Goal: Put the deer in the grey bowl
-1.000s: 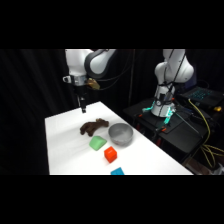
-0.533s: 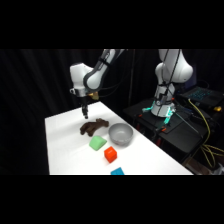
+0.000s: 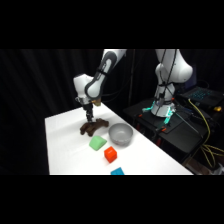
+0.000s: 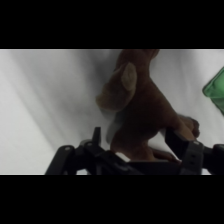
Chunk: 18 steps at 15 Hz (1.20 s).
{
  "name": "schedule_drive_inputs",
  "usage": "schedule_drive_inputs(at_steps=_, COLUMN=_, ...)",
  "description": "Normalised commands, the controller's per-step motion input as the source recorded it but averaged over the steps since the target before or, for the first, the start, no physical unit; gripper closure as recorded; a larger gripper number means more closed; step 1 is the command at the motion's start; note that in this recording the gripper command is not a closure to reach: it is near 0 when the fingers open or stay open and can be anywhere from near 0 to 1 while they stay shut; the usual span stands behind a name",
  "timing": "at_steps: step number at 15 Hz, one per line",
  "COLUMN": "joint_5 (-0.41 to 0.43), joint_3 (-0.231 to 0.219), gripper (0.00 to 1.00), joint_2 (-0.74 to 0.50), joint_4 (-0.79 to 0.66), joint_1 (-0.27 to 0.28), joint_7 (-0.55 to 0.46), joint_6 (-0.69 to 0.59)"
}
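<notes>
The deer (image 3: 93, 128) is a dark brown toy lying on the white table (image 3: 65, 145), just left of the grey bowl (image 3: 120, 134). My gripper (image 3: 90, 119) has come down right over the deer's left part. In the wrist view the deer (image 4: 140, 100) fills the middle, with its rear between my two fingers. The gripper (image 4: 137, 142) is open, and a little white table shows between the left finger (image 4: 95, 138) and the toy. The bowl holds nothing that I can see.
A green block (image 3: 97, 143) lies in front of the deer, and its corner (image 4: 216, 85) shows at the wrist view's right edge. An orange-red block (image 3: 110, 154) and a blue block (image 3: 118, 171) lie nearer the front edge. The arm's base (image 3: 165, 100) and cables stand at the right.
The gripper has dropped from well above the table down onto the deer. The deer, the bowl and the blocks have stayed in place.
</notes>
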Motion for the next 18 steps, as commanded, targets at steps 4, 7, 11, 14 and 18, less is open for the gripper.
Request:
schedule_drive_inputs(at_steps=4, joint_5=0.180, joint_3=0.114, gripper=0.00, joint_2=0.16, joint_4=0.10, joint_1=-0.105, joint_7=-0.02, joint_6=-0.02)
schedule_drive_inputs(at_steps=7, joint_5=0.137, joint_3=0.108, gripper=0.34, joint_2=0.14, joint_4=0.05, joint_1=-0.089, joint_7=-0.04, joint_6=0.00)
schedule_drive_inputs(at_steps=11, joint_5=0.072, joint_3=0.060, gripper=1.00, joint_2=-0.03, joint_4=-0.05, joint_1=-0.074, joint_7=-0.08, joint_6=-0.01)
schedule_drive_inputs(at_steps=14, joint_5=-0.072, joint_3=-0.050, gripper=0.89, joint_2=-0.23, joint_4=-0.13, joint_1=0.026, joint_7=0.00, joint_6=-0.07)
schedule_drive_inputs(at_steps=18, joint_5=-0.224, joint_3=-0.162, gripper=0.23, joint_2=-0.50, joint_4=-0.18, joint_1=0.151, joint_7=0.16, joint_6=-0.30)
